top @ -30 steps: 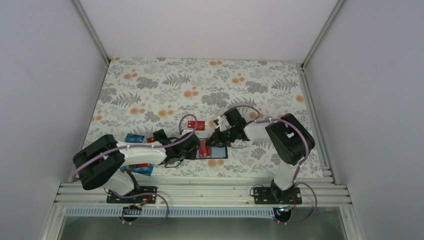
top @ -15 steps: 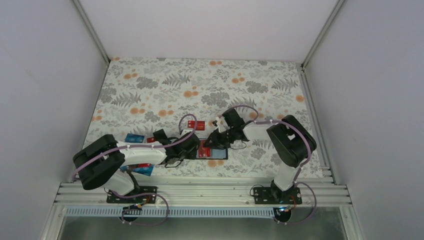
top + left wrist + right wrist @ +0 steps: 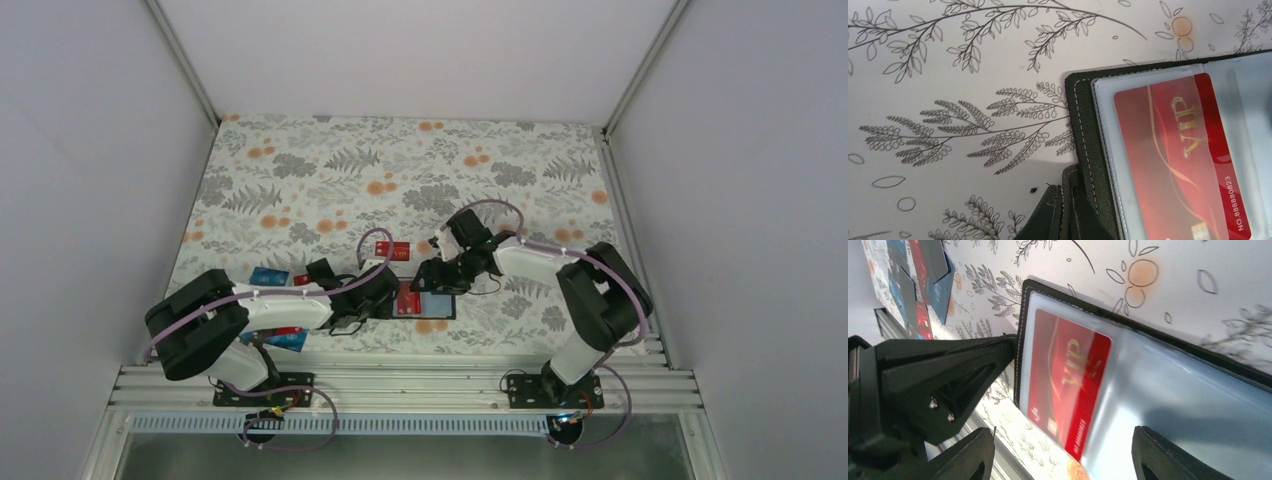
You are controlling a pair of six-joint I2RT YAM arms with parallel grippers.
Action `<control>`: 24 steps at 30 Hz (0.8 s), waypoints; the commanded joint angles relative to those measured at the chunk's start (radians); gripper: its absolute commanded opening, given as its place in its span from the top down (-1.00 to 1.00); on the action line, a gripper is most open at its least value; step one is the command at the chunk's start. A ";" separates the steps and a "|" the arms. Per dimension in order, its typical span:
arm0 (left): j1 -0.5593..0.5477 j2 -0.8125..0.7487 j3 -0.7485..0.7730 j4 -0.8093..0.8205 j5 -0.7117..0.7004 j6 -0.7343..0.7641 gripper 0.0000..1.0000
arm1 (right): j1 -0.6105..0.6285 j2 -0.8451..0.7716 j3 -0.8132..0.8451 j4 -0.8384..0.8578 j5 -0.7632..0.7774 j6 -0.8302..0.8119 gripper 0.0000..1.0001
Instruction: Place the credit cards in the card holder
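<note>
Two arms: meet over the card holder [image 3: 443,305], near the middle of the table [image 3: 400,160] by its near edge.
Holder: lies open and flat, with a black stitched, leather-like cover and clear glossy plastic sleeves over a grey-blue lining.
Red card [image 3: 1068,385]: glossy, round-cornered rectangle with gold "VIP" print, inside the holder's left sleeve.
Left gripper [image 3: 385,293]: pinched tight on the holder's left edge.
Right gripper [image 3: 1063,432]: black fingers spread wide above the sleeves, holding nothing.
Loose cards [image 3: 268,276]: thin red, blue and black rectangles lying flat at the left, around the left arm.
Change from a second ago: right elbow swung out to the right; holder unmoved.
</note>
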 commanded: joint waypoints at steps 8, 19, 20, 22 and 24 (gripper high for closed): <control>0.001 -0.056 0.004 -0.109 -0.027 -0.002 0.95 | -0.081 -0.231 -0.092 -0.163 0.296 -0.007 -0.58; -0.004 -0.036 0.004 -0.096 -0.026 0.001 0.95 | -0.099 -0.206 -0.245 0.043 -0.012 0.074 -0.62; -0.004 -0.033 0.005 -0.095 -0.025 0.001 0.95 | -0.099 -0.195 -0.249 0.063 -0.041 0.079 -0.62; -0.007 -0.028 0.006 -0.093 -0.026 0.001 0.95 | -0.099 -0.173 -0.251 0.090 -0.078 0.085 -0.61; -0.009 -0.025 0.008 -0.093 -0.025 0.001 0.95 | -0.100 -0.153 -0.251 0.111 -0.103 0.090 -0.59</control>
